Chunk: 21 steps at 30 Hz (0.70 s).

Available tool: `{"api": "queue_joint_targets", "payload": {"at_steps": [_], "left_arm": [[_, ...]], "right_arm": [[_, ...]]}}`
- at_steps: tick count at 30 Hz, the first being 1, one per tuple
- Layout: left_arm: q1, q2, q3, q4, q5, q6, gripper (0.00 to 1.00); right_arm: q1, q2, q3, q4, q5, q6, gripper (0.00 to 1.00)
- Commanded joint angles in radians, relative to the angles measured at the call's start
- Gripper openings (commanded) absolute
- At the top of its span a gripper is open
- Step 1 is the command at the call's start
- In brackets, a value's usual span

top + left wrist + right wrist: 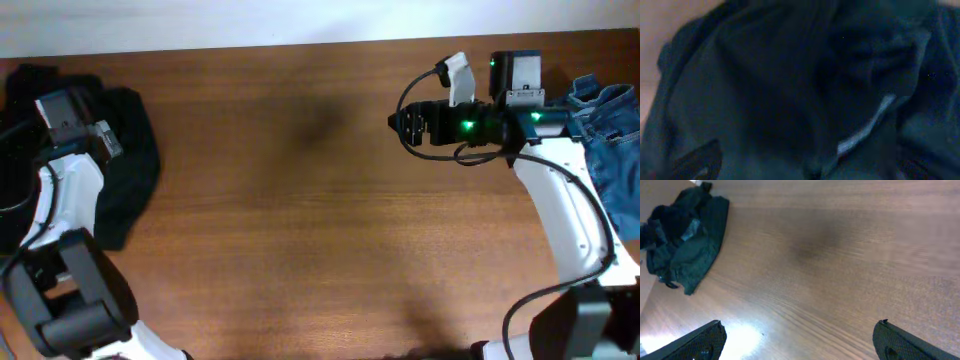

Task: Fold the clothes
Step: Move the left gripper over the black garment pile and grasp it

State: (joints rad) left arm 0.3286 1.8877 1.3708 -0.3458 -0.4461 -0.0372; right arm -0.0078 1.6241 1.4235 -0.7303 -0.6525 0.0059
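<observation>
A heap of black clothes [130, 165] lies at the table's left edge and also shows in the right wrist view as a crumpled dark pile [685, 240]. My left gripper [805, 171] hovers close over this dark fabric [765, 90], open, its fingertips [696, 162] wide apart with cloth below them and nothing pinched. A pale grey strip [865, 132] runs along one fold. Blue denim jeans [610, 130] lie at the far right. My right gripper [405, 125] hangs open above bare wood, its fingers [700, 342] empty.
The brown wooden table [320, 220] stretches between the two arms. A white wall strip runs along the back edge [250, 20]. The right arm's white link [565, 215] crosses the table's right side next to the jeans.
</observation>
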Motion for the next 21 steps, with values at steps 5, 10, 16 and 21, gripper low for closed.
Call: {"api": "queue_joint_targets", "payload": {"at_steps": [5,10,16,21], "left_arm": [[0.003,0.061,0.008,0.136,-0.023,0.05,0.93],[0.004,0.061,0.008,0.109,-0.061,0.05,0.55],[0.015,0.061,0.008,0.084,-0.102,0.048,0.4],[0.021,0.061,0.016,0.077,-0.145,0.019,0.01]], "right_arm": [[-0.005,0.055,0.013,0.005,0.002,-0.025,0.99],[-0.005,0.056,0.013,0.024,0.002,-0.024,0.99],[-0.005,0.056,0.013,0.024,0.002,-0.025,0.99],[-0.005,0.056,0.013,0.024,0.002,-0.025,0.99]]}}
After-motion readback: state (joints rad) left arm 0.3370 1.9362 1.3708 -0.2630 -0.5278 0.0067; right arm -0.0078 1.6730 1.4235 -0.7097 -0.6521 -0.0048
